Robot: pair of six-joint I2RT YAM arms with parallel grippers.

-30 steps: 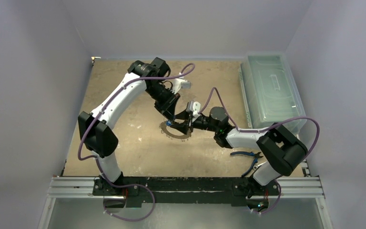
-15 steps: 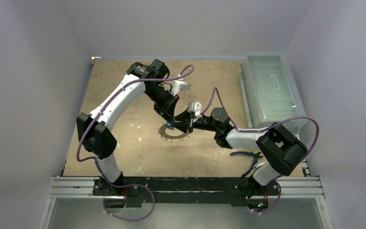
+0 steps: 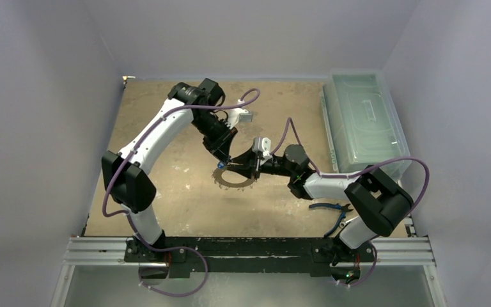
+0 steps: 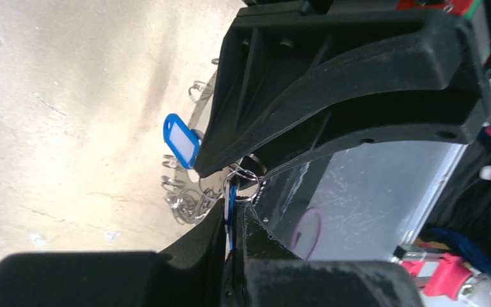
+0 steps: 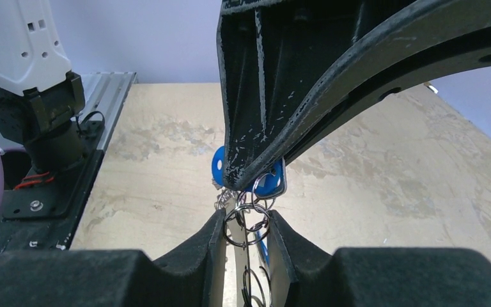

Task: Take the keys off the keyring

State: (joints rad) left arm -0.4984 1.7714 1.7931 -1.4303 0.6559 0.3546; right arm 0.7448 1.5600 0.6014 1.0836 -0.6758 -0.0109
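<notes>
1. A worn tan tabletop (image 3: 281, 102) sits inside plain pale grey walls (image 3: 38, 96), seen from above. Two white and black robot arms reach in from the near edge and meet at the middle of the surface.
2. At that meeting point is the keyring (image 3: 233, 180), a large thin grey metal ring. Small silvery wire rings stick out around its rim like the teeth of a gear. The ring hangs well above the tabletop.
3. The left gripper (image 3: 226, 158) points down at the far edge of the ring. Its two black fingers are pressed together on a blue-headed key (image 5: 270, 181), whose rounded blue plastic head shows on both sides of the fingertips in the right wrist view.
4. The right gripper (image 3: 248, 167) reaches in from the right, its tips just beside the left gripper's tips. Its fingers are drawn in close around small silver wire split rings (image 5: 246, 224), which fill the narrow gap and appear to touch both pads.
5. In the left wrist view, a blue plastic tag with a white label window (image 4: 180, 141) hangs just beside the fingertips, with a tangle of silvery rings below it.
6. A clear plastic box with a lid (image 3: 361, 121) lies along the right edge of the table, well apart from the ring.
7. Blue-handled pliers (image 3: 332, 211) lie on the tabletop near the base of the right arm.
</notes>
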